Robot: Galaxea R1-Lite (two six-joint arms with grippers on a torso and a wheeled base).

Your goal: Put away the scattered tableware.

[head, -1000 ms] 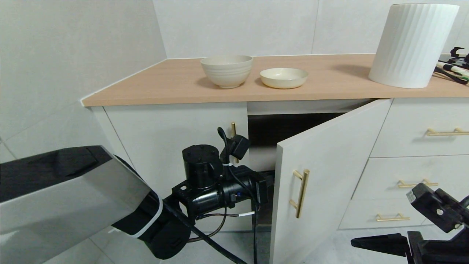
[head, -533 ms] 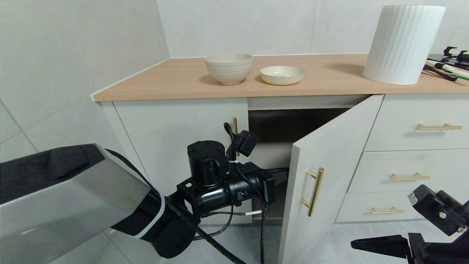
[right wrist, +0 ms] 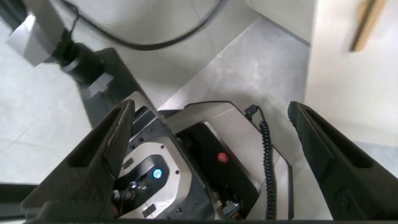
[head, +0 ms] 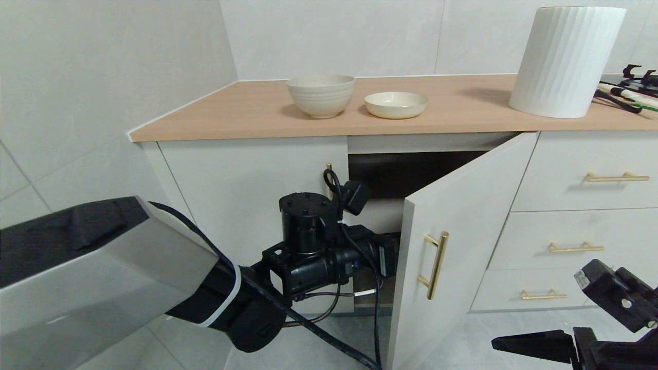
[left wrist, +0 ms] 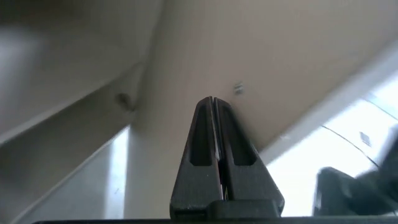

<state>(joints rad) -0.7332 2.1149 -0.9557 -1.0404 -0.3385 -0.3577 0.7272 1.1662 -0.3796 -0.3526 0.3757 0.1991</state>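
A cream ribbed bowl (head: 321, 95) and a shallow cream dish (head: 396, 104) stand side by side on the wooden countertop (head: 236, 115). Below them a white cabinet door (head: 462, 226) with a gold handle (head: 434, 264) hangs partly open over a dark interior. My left arm (head: 324, 257) is at the gap beside the door's free edge, and the door hides its fingertips. In the left wrist view my left gripper (left wrist: 212, 102) is shut on nothing, close to a pale panel. My right gripper (right wrist: 211, 143) hangs low near the floor, wide open; one finger (head: 532, 341) is at the lower right.
A tall white ribbed container (head: 565, 61) stands on the counter's right part, with small tools (head: 629, 95) beyond it. Drawers with gold handles (head: 614, 177) lie right of the open door. A tiled wall closes the left side. The floor is grey tile.
The head camera shifted after the earliest frame. Since half a second ago, my left arm has moved up and right toward the cabinet opening, and the door's free edge has swung slightly inward.
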